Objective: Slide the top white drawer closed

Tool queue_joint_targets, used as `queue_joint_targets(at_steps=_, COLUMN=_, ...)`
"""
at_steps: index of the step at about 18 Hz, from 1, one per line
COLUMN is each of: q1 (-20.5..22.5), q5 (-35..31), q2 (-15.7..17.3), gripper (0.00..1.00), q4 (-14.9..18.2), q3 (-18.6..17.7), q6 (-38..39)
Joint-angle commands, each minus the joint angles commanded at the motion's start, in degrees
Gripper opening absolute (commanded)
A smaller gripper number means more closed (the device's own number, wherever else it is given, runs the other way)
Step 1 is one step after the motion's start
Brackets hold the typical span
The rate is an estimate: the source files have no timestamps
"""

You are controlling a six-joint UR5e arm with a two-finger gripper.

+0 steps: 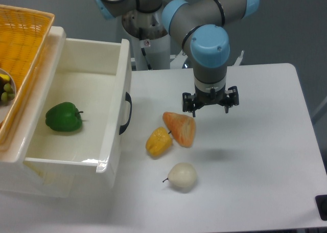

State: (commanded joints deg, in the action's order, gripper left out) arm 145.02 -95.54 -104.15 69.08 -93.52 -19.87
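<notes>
From the fixed camera, the gripper (210, 104) hangs above the white table (255, 141) with its two fingers spread apart and nothing between them, pointing straight down. The grey arm with its blue caps rises up and back from it toward the base at the far edge.

Below and a little to the camera-left of the gripper lies an orange-pink fruit (180, 127), well under the near fingertip, and they do not touch. Touching that fruit on its near-left side is a yellow pepper (158, 141). Further toward the camera from the gripper, and apart from the other two, sits a pale round fruit with a small stem (182, 176).

Well off to the camera-left of the gripper stands the top white drawer (89, 110), pulled fully out of its cabinet, its front panel facing the gripper with the curved black handle (125, 113) on it. Inside, on the drawer floor, rests a green bell pepper (64, 117). Beyond the drawer, at the far left edge, an orange woven basket (20, 49) sits on top of the cabinet, tilted, with small green and yellow items just showing at the frame's edge.
</notes>
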Motion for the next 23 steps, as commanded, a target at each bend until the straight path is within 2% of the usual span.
queue_joint_targets(at_steps=2, q1=-1.4, q5=-0.3, q2=-0.5, gripper=1.0, q4=-0.2, q3=0.0, q6=2.6)
queue_joint_targets(at_steps=16, q1=-10.1, q5=-0.9, q2=-2.1, gripper=1.0, q4=-0.2, q3=-1.6, q6=3.2)
queue_joint_targets(at_steps=23, q1=-12.0, q5=-0.8, q2=-2.4, gripper=1.0, q4=0.0, q3=-1.7, q6=3.3)
